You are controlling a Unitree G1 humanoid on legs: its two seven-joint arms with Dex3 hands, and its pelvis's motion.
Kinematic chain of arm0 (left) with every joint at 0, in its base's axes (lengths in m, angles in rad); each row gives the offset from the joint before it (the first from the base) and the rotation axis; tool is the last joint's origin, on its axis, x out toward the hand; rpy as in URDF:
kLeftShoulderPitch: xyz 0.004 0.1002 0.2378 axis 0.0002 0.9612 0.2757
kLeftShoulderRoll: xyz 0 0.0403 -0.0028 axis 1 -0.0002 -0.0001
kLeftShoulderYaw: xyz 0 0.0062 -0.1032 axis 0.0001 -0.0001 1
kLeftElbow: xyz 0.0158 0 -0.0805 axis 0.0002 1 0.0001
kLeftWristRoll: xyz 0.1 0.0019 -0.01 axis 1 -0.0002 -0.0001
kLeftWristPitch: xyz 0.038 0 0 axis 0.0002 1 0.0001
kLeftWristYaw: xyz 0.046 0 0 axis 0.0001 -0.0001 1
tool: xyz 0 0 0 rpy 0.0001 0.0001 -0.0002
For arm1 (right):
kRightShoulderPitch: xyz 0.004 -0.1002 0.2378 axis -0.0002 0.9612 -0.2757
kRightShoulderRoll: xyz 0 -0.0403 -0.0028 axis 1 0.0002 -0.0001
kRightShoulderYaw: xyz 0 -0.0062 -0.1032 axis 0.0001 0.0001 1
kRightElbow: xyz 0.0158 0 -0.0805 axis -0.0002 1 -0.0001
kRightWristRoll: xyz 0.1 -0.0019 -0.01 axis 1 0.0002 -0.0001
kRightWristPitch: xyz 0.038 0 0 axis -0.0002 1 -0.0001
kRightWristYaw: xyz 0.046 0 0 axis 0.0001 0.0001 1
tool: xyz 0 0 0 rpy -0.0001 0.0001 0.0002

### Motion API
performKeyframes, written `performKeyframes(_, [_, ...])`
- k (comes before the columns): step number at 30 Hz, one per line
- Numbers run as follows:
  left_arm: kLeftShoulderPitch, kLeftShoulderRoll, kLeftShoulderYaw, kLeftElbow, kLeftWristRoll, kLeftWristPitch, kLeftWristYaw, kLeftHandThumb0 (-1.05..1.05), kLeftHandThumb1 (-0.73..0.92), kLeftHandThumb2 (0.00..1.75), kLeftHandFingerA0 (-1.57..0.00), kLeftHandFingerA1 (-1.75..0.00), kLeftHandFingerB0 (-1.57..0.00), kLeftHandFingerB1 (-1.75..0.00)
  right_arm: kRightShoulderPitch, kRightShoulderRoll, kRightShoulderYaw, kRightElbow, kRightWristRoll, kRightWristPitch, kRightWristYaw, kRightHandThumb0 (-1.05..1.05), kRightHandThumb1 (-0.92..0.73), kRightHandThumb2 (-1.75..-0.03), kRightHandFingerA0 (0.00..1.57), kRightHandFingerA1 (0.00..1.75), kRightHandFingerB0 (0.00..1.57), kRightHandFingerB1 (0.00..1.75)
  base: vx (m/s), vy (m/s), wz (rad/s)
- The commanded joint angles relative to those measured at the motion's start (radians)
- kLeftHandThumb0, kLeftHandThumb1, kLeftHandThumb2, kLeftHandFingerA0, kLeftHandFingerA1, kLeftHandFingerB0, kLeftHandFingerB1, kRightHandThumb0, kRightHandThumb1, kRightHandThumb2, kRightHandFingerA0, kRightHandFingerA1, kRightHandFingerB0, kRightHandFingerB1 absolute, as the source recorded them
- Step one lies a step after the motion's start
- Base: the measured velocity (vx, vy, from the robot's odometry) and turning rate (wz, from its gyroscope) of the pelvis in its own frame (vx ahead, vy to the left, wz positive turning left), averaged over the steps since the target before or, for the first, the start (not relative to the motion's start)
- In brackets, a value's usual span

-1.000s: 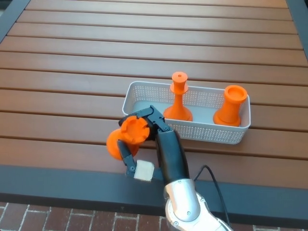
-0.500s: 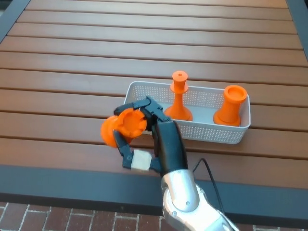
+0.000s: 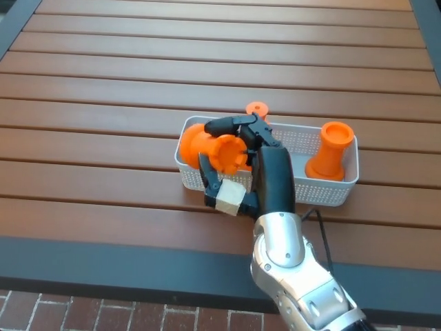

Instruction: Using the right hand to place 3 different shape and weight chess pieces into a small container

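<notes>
Right hand (image 3: 238,162) grips orange, flared chess piece (image 3: 210,150) sideways over basket (image 3: 324,192).

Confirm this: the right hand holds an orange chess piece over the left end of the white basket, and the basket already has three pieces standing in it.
Not three: the head view shows two pieces standing in the white basket, a slender piece and a thick piece. The right hand holds the third orange chess piece.

Beyond the hand lies a slatted wooden table (image 3: 207,62); nearer than it, a dark edge (image 3: 103,265) and brick floor (image 3: 83,314).
</notes>
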Motion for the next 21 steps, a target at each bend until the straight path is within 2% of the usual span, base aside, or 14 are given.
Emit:
performKeyframes(1, [0.012, -0.005, -0.006, 0.034, 0.03, -0.021, -0.015, -0.11, 0.19, 1.67, -1.3, -1.55, -1.16, -1.4, -0.182, 0.151, -0.026, -0.004, -0.058, 0.01, 0.0, -0.05, -0.53, -1.25, 0.88, 1.75, 0.75, 1.64, 0.0, 0.0, 0.0])
performKeyframes(6, [0.008, -0.009, -0.007, 0.045, 0.037, -0.042, -0.007, -0.12, 0.22, 1.71, -1.31, -1.52, -1.16, -1.4, -0.212, 0.093, -0.03, 0.022, -0.084, -0.023, 0.038, -0.07, -0.5, -1.28, 0.86, 1.75, 0.75, 1.63, 0.0, 0.0, 0.0])
performKeyframes(10, [0.018, -0.006, -0.001, 0.037, 0.015, -0.01, -0.028, -0.09, 0.19, 1.69, -1.3, -1.53, -1.17, -1.39, -0.234, 0.073, -0.047, 0.044, -0.097, -0.003, 0.036, -0.1, -0.52, -1.24, 0.87, 1.75, 0.76, 1.62, 0.0, 0.0, 0.0])
performKeyframes(11, [0.014, 0.001, -0.005, 0.055, 0.037, -0.039, -0.008, -0.14, 0.21, 1.6, -1.31, -1.51, -1.17, -1.38, -0.251, 0.075, -0.068, 0.047, -0.08, 0.011, 0.04, -0.11, -0.54, -1.18, 0.86, 1.75, 0.75, 1.63, 0.0, 0.0, 0.0])
performKeyframes(16, [0.006, -0.002, -0.005, 0.069, 0.042, -0.053, 0.005, -0.14, 0.18, 1.64, -1.3, -1.53, -1.17, -1.4, -0.272, 0.084, -0.094, 0.059, -0.073, 0.0, 0.065, -0.12, -0.56, -1.15, 0.87, 1.75, 0.74, 1.61, 0.0, 0.0, 0.0])
performKeyframes(17, [0.009, 0.0, -0.009, 0.065, 0.048, -0.059, 0.005, -0.1, 0.21, 1.71, -1.29, -1.54, -1.16, -1.41, -0.287, 0.075, -0.082, 0.076, -0.101, -0.009, 0.062, -0.05, -0.55, -1.19, 0.83, 1.74, 0.74, 1.58, 0.0, 0.0, 0.0])
performKeyframes(19, [0.01, 0.002, -0.019, 0.059, 0.064, -0.071, 0.018, -0.1, 0.21, 1.71, -1.28, -1.53, -1.16, -1.41, -0.317, 0.055, -0.062, 0.114, -0.151, -0.034, 0.062, -0.03, -0.54, -1.21, 0.83, 1.74, 0.73, 1.57, 0.0, 0.0, 0.0])
performKeyframes(20, [0.009, 0.002, -0.019, 0.054, 0.061, -0.063, 0.016, -0.09, 0.16, 1.68, -1.32, -1.5, -1.19, -1.39, -0.322, 0.047, -0.056, 0.117, -0.159, -0.027, 0.07, -0.09, -0.53, -1.19, 1.14, 1.51, 0.91, 1.34, 0.0, 0.0, 0.0])
performKeyframes(21, [0.008, 0.002, -0.019, 0.05, 0.054, -0.052, 0.012, -0.09, 0.16, 1.68, -1.32, -1.5, -1.19, -1.39, -0.328, 0.038, -0.051, 0.121, -0.168, -0.017, 0.079, -0.09, -0.53, -1.19, 1.14, 1.51, 0.91, 1.34, 0.0, 0.0, 0.0])
